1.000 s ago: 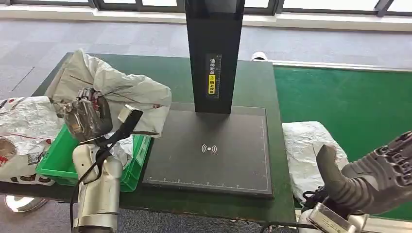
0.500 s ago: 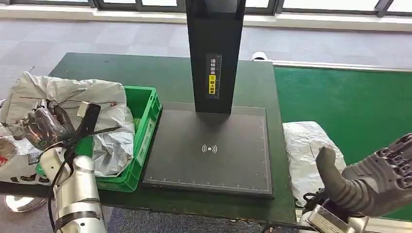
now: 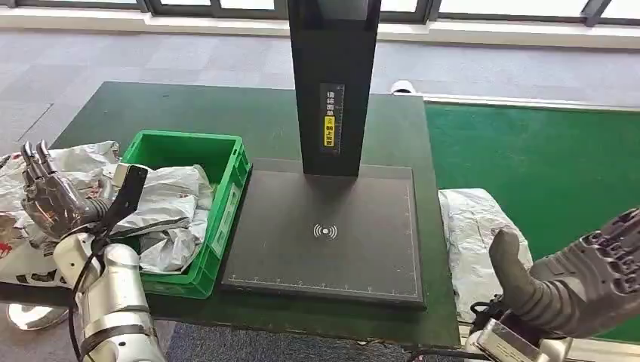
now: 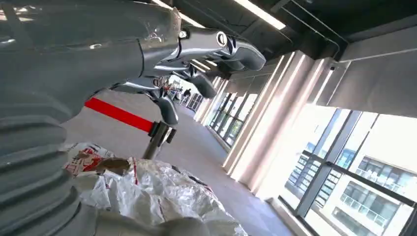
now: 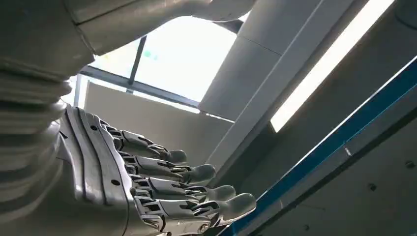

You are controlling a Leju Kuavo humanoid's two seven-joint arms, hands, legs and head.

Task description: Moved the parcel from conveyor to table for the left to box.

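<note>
1. Nearest the camera in the head view, the right hand (image 3: 577,290) sits low at the right edge, palm turned up, thumb raised and fingers spread; it holds nothing. The right wrist view shows the same hand (image 5: 147,191) with its fingers (image 5: 196,173) stretched out and apart, bare of any load.
2. Just beyond that hand, a white parcel (image 3: 479,234) lies on the green conveyor (image 3: 543,151), close against the table edge.
3. On the other side, the left hand (image 3: 49,200) is raised beside the green box, fingers pointing up and apart, gripping nothing. In the left wrist view its fingers (image 4: 216,46) reach out loosely over crumpled grey bags (image 4: 157,194).
4. The green box (image 3: 223,204) stands on the near left part of the dark green table (image 3: 256,113). A grey parcel (image 3: 162,207) lies crumpled inside it, on top of other wrapped bags.
5. Outside the box, to its left, more grey and white bags (image 3: 30,249) are heaped at the table's corner, below the left hand.
6. At the middle of the table rests a flat black scanner pad (image 3: 324,234) with a white signal mark at its centre, touching the right side of the box.
7. From the pad's far edge rises a black post (image 3: 332,83) carrying a yellow and white label.
8. Beyond the table lies grey floor (image 3: 189,60), with window frames along the far wall.
</note>
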